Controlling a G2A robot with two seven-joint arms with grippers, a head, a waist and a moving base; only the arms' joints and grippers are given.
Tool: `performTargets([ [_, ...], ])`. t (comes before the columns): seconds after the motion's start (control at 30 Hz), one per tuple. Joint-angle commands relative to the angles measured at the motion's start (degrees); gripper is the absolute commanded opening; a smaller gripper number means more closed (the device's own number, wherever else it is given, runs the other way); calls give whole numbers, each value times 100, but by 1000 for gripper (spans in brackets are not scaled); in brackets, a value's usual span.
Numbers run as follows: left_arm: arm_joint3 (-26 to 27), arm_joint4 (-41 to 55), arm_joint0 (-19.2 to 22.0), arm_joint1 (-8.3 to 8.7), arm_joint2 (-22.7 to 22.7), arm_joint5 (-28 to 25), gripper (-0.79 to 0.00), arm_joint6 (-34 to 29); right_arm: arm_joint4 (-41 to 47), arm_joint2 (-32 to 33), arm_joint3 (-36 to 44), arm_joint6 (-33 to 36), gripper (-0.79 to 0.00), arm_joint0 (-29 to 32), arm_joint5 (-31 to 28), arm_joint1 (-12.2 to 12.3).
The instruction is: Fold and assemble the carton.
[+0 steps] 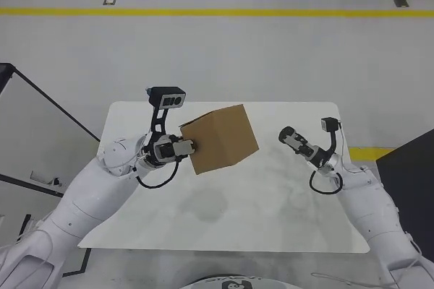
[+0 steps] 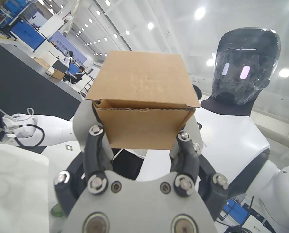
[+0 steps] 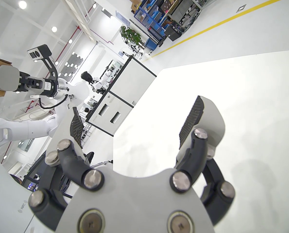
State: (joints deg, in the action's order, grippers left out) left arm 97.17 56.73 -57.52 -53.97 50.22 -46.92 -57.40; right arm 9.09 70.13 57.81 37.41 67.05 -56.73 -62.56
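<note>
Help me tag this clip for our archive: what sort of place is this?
Probably a factory-style robot lab or workshop hall: a yellow floor line, storage racks with blue bins, and rows of high ceiling lights.

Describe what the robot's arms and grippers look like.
The left arm and right arm are smooth white shells with looped black cables near the wrists. The left gripper and right gripper have silver plates, black linkages with silver bolts, and grey fingers.

- The carton [image 1: 219,137], gripped at its left side by the left pincer [image 1: 191,147], blocks the far middle of the worktop [image 1: 275,224].
- Open room lies between the carton and the right pincer [image 1: 283,134], and across the worktop's near half.
</note>
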Motion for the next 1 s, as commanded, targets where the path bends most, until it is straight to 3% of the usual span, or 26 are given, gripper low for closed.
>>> performTargets([
  [0.0, 54, 207, -40, -32, 29, 76, -785, -75, 0, 0, 0, 0, 0, 0, 0, 0],
  [0.57, 29, 1149, -478, -475, 746, 995, -785, -994, 0, 0, 0, 0, 0, 0, 0, 0],
  [0.83, -73, 980, -663, -745, 1193, 1339, -785, -1338, 0, 0, 0, 0, 0, 0, 0, 0],
  [0.97, -174, 377, -717, -836, 1387, 1299, -785, -1297, 0, 0, 0, 0, 0, 0, 0, 0],
])
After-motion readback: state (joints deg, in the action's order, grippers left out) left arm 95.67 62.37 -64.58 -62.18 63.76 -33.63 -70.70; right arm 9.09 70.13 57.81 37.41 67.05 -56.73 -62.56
